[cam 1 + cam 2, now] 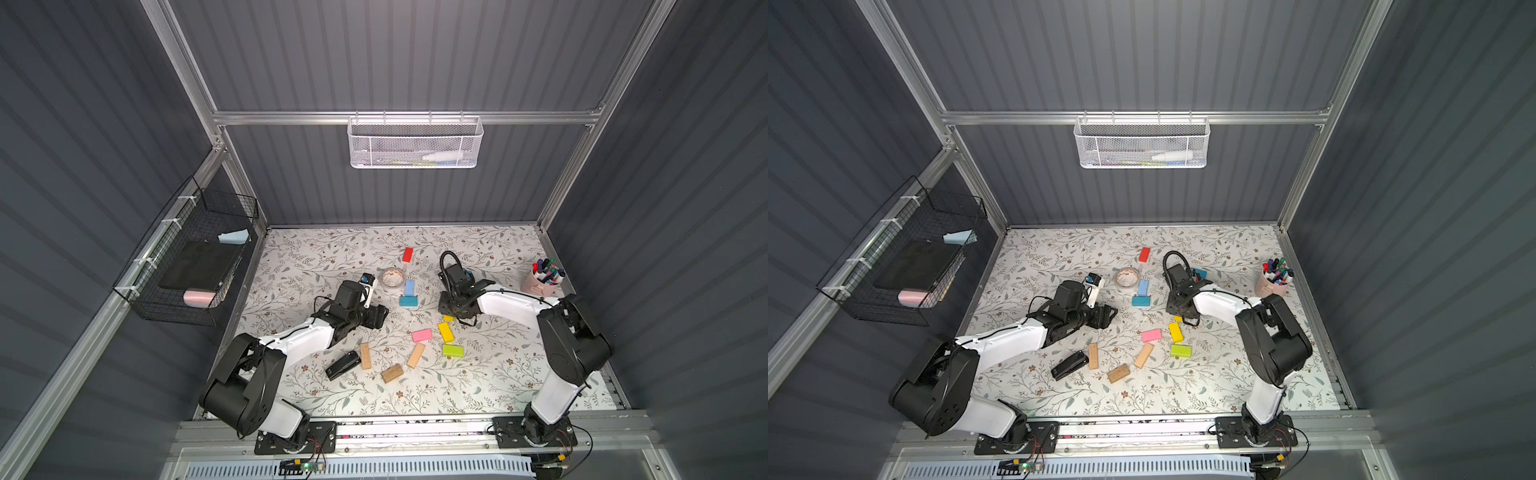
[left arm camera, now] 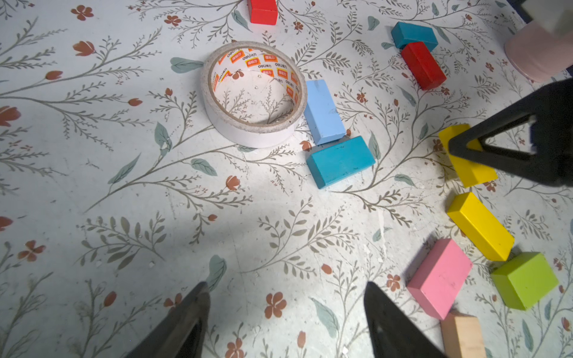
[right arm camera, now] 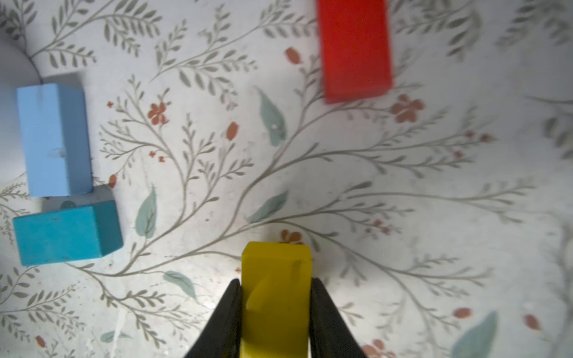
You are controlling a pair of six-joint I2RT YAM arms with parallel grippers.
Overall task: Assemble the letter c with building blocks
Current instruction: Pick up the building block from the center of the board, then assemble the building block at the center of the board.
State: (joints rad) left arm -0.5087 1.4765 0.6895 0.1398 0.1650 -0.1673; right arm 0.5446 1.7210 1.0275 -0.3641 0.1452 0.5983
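right gripper (image 3: 276, 286) clamped on a yellow block (image 3: 276, 263), one of its fingers (image 3: 223, 322) on each long side. Can't tell if it's off the mat (image 1: 311, 270). left gripper (image 2: 286, 288) wide open, nothing between its fingers, on the near side of the tape (image 1: 393, 277).

Count is 12 blocks, all placed from the tape:
- Yellow, 2: the held one is to the right and nearer the bases. second yellow (image 1: 445, 332) lies flat, nearer still.
- Light blue, 1: light blue block (image 1: 409, 286) just beside the tape's right edge.
- Teal, 2: near teal (image 1: 409, 301) butted across the light blue's near end. far teal (image 2: 414, 35) well to the right.
- Red, 2: back red (image 1: 408, 254) behind the tape, alone. right red (image 2: 423, 65) touching the far teal.
- Pink, 1, lime, 1: pink block (image 1: 422, 335) and lime block (image 1: 453, 350), nearer and right, beside the second yellow.
- Tan, 3: tan blocks (image 1: 365, 356) (image 1: 415, 355) (image 1: 392, 373), nearest the bases, apart from each other.
- 1 stapler (image 1: 342, 365), near-left, beside the tans. 1 pen cup (image 1: 540, 282), far right.
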